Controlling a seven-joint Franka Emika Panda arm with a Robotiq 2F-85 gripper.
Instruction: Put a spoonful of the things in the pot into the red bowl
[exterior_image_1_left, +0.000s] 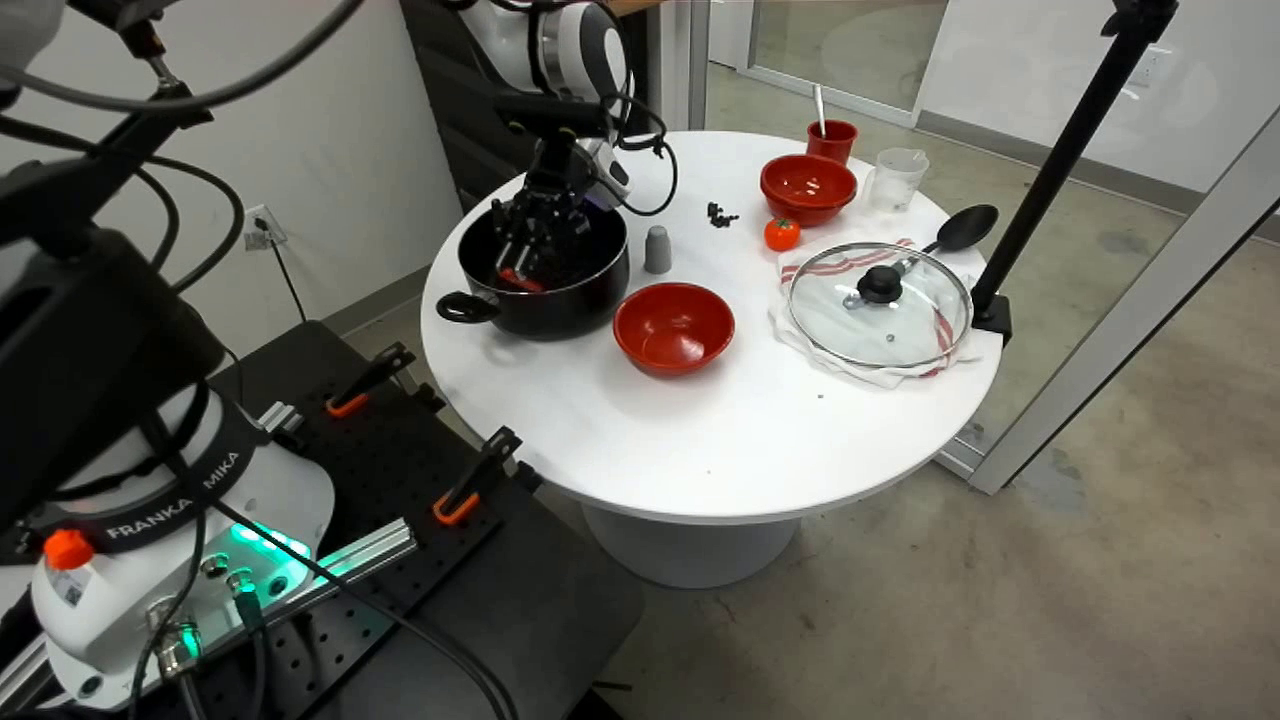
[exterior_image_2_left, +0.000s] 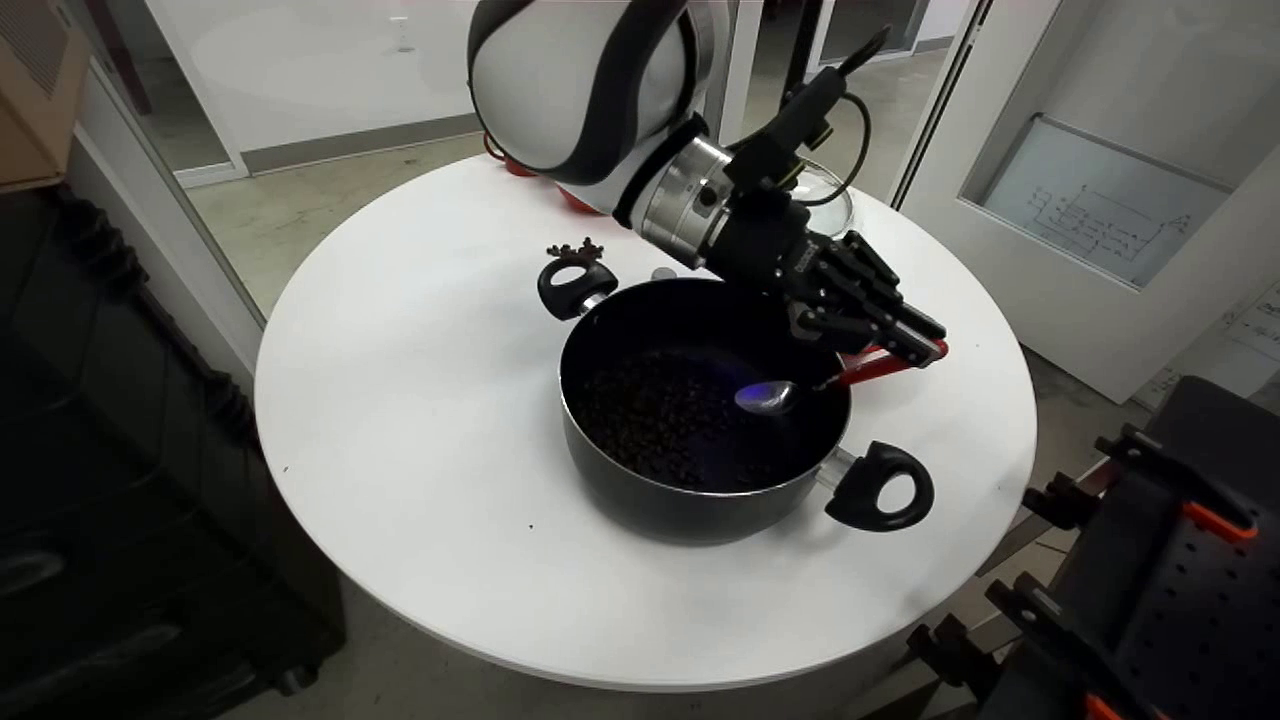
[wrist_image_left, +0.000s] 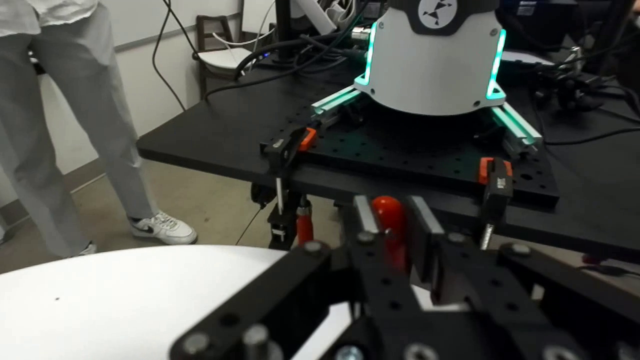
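As we look across the round white surface (exterior_image_1_left: 760, 430) in an exterior view, we first meet, at the left, a smooth black pot (exterior_image_1_left: 575, 312) with loop handles, small dark pieces (exterior_image_2_left: 650, 415) strewn over its bottom. There we see the black jointed hand (wrist_image_left: 395, 215) closed around the red handle of a spoon (exterior_image_2_left: 860, 374), flat pads (wrist_image_left: 424, 215) on either side; the spoon's shiny metal oval shows inside the pot's rim, how deep we cannot tell. Next come a tapered grey shaker (exterior_image_1_left: 657, 250) and, just beside the pot, a glossy red bowl (exterior_image_1_left: 673, 330), followed by clustered dark bits (exterior_image_1_left: 719, 216), a round tomato (exterior_image_1_left: 782, 235), stacked red bowls (exterior_image_1_left: 808, 190) and a red cup (exterior_image_1_left: 832, 145). Farther right we find a clear lid (exterior_image_1_left: 870, 325) with a black knob (exterior_image_1_left: 880, 285) on a red-striped white cloth (exterior_image_1_left: 800, 343), a see-through jug (exterior_image_1_left: 897, 182) and a black ladle (exterior_image_1_left: 967, 228). For lettering, we read "FRANKA" and "MIKA" on the dark collar (exterior_image_1_left: 160, 515) of the robot base (exterior_image_1_left: 280, 490). In the wrist view, a white shoe (wrist_image_left: 165, 227) bears a dark swoosh and the base a round emblem (wrist_image_left: 437, 11); in an exterior view, a whiteboard's (exterior_image_2_left: 1105, 205) marks are too small to read.
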